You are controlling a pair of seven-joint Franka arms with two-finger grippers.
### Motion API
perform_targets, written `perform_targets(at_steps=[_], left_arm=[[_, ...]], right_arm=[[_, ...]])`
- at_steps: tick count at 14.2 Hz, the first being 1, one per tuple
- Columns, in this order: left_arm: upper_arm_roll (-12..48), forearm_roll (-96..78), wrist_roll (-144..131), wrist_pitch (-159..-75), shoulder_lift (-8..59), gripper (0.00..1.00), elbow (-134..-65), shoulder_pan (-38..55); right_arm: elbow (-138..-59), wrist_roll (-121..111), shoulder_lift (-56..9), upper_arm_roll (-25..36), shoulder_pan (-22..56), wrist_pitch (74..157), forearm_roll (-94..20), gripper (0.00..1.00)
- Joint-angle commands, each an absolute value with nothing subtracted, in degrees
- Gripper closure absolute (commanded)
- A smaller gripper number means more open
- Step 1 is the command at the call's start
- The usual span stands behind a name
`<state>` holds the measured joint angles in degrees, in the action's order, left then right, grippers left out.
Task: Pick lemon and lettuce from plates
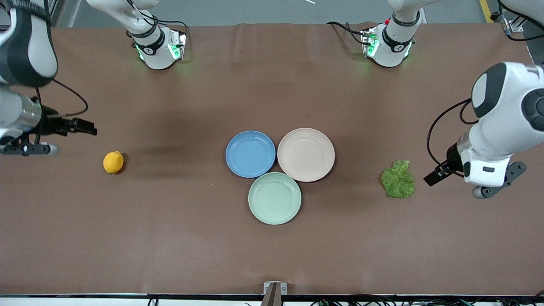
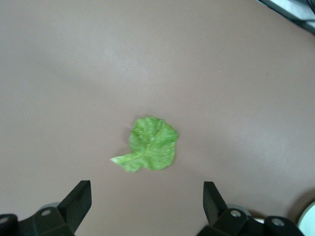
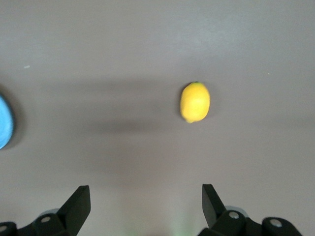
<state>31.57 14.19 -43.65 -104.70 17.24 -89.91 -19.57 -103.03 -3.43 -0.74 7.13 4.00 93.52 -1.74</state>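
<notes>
**Both items lie on bare table, plates empty, grippers spread and clear**

Although the task speaks of picking from plates, neither item sits on one. The lemon [image 1: 113, 162] lies on the brown table [image 1: 170, 238] toward the right arm's end, well apart from the blue plate [image 1: 250, 154]. The lettuce [image 1: 398, 179] lies flat on the cloth toward the left arm's end, well apart from the beige plate [image 1: 306, 154]. Both plates are bare, touching or nearly touching at their rims; a mint-green plate [image 1: 274, 198], also bare, sits just nearer the front camera between them.

The right gripper [image 3: 142, 206] hangs over the table near the lemon, fingers wide apart, holding nothing. Its wrist view shows the lemon off to one side of the finger gap, not centred, with the blue plate's edge at the frame margin. The left gripper [image 2: 147, 206] hangs over the table beside the lettuce, fingers likewise spread and empty; the leaf lies roughly in line with the gap.

Judgement: each item lies at its own arm's end, so the two arms need not cross. The spread fingers suit either an approach or a release; which one cannot be told. The thin leaf, flat on the cloth, would likely be hard to pinch.
</notes>
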Motion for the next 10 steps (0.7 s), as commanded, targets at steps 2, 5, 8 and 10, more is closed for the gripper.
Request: perform_targets(at_steps=[2, 5, 8, 10], left_arm=[[31.38, 15.12, -34.13, -95.39, 12.05, 0.0, -86.76, -19.77], [31.38, 14.68, -28.76, -91.33, 9.94, 0.0, -84.91, -19.78], [25.7, 13.19, -22.88, -90.27, 6.6, 0.0, -85.25, -15.67], [19.1, 8.81, -16.9, -89.39, 4.58, 0.0, -85.78, -12.23]], right_arm=[[-92.3, -1.32, -1.14, 7.21, 6.15, 84.83, -0.97, 0.0], [-89.04, -1.58, -1.23, 7.29, 5.89, 84.38, -0.97, 0.0], [-86.4, -1.76, -1.41, 7.73, 5.28, 84.29, -0.97, 0.0], [-84.3, -1.85, -1.41, 7.65, 3.52, 84.37, -1.23, 0.0]])
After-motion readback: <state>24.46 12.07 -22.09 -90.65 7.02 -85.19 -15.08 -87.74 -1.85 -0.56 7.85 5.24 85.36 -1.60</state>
